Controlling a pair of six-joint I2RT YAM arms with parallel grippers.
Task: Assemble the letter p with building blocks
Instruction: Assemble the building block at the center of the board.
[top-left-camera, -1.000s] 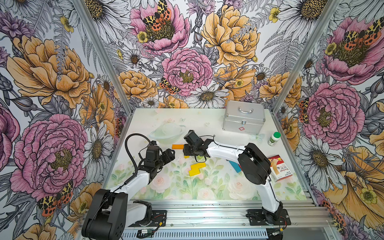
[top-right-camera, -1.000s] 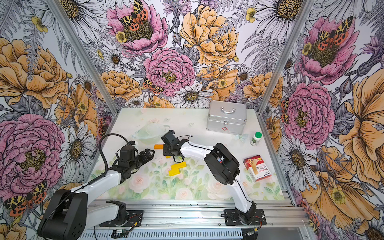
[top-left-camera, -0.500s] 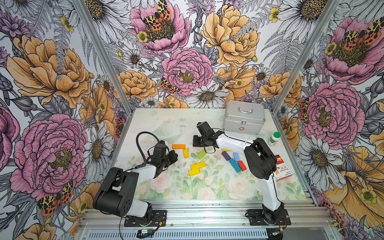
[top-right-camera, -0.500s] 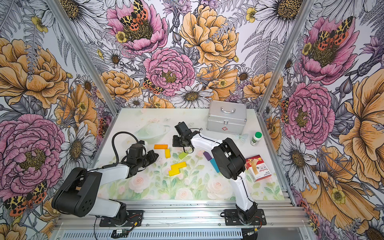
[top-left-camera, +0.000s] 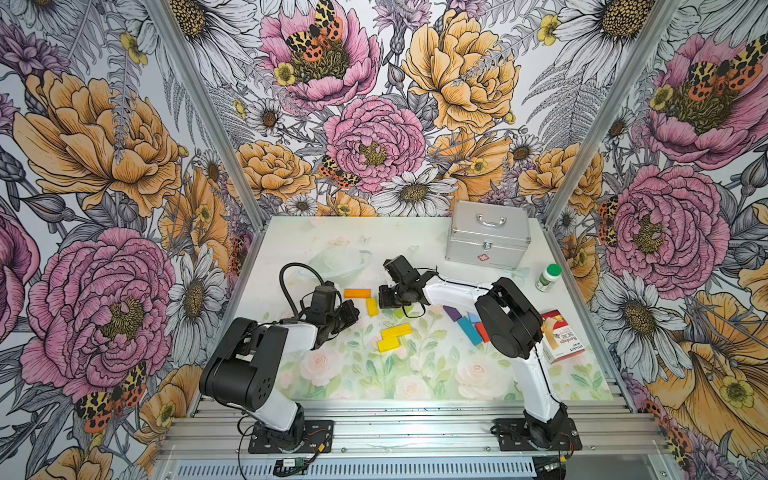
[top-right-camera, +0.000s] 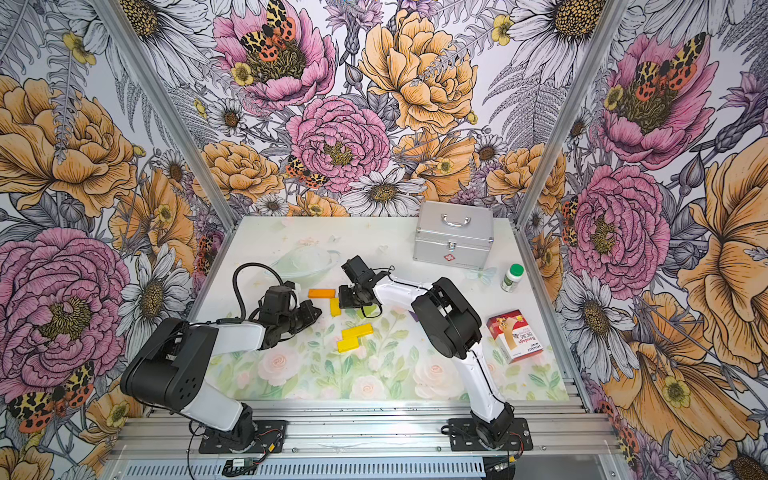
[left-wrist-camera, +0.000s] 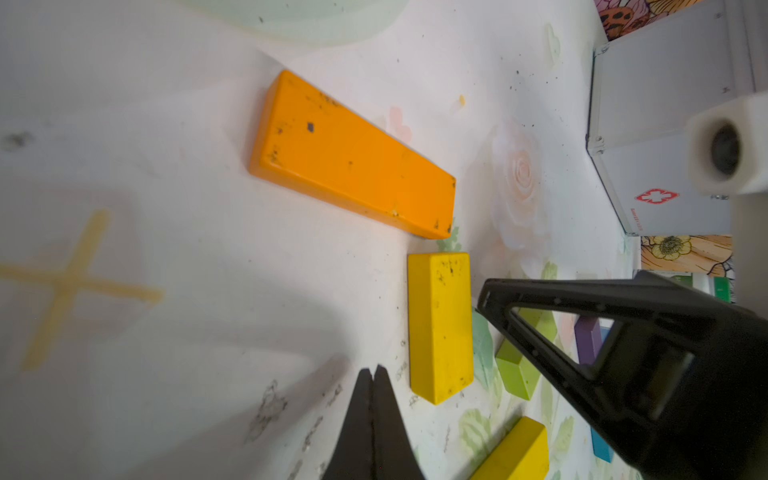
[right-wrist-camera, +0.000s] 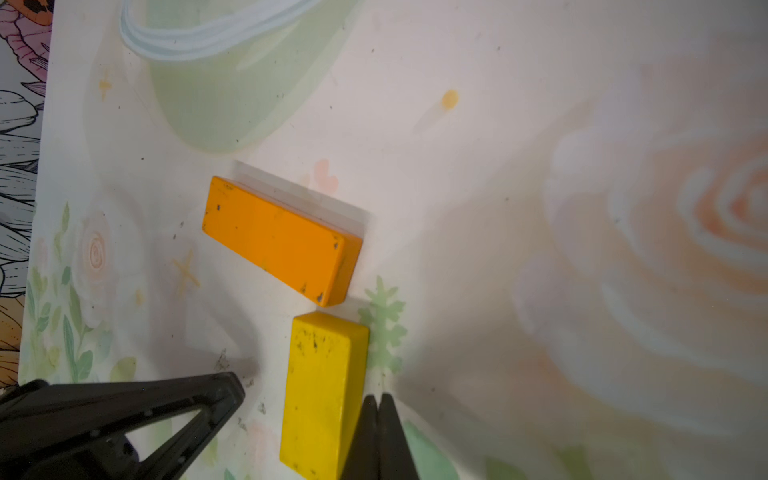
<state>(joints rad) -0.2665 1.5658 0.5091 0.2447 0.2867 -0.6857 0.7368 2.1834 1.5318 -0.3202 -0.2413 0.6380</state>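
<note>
Top views both show a table (top-left-camera: 415, 245) with painted flowers on it. Near the middle, a bit toward the left edge, an orange block (top-left-camera: 357, 293) lies flat with its long side along the far edge. A yellow block (top-left-camera: 372, 306) lies just by its right end and points to the near edge, so the two make a corner. The left pincer (top-left-camera: 353, 314) is low down on the left of that yellow block. The right pincer (top-left-camera: 383, 302) is low down on its right. Two more yellow blocks (top-left-camera: 396, 331) touch each other closer to the near edge. A green block (top-left-camera: 401, 312) peeks out by the right arm. A purple block (top-left-camera: 452, 312), a blue block (top-left-camera: 468, 331) and a red block (top-left-camera: 482, 331) sit together toward the right edge.

Left wrist view: the left pincer (left-wrist-camera: 372, 372) is pressed together and pinches nothing. Its tip is near one end of the yellow block (left-wrist-camera: 440, 328) but apart from it. A thin gap shows between this block and the orange block (left-wrist-camera: 353, 158).

Right wrist view: the right pincer (right-wrist-camera: 378, 401) is pressed together too and pinches nothing. Its tip is just beside the long side of the yellow block (right-wrist-camera: 324, 395). I cannot tell if it touches.
</note>
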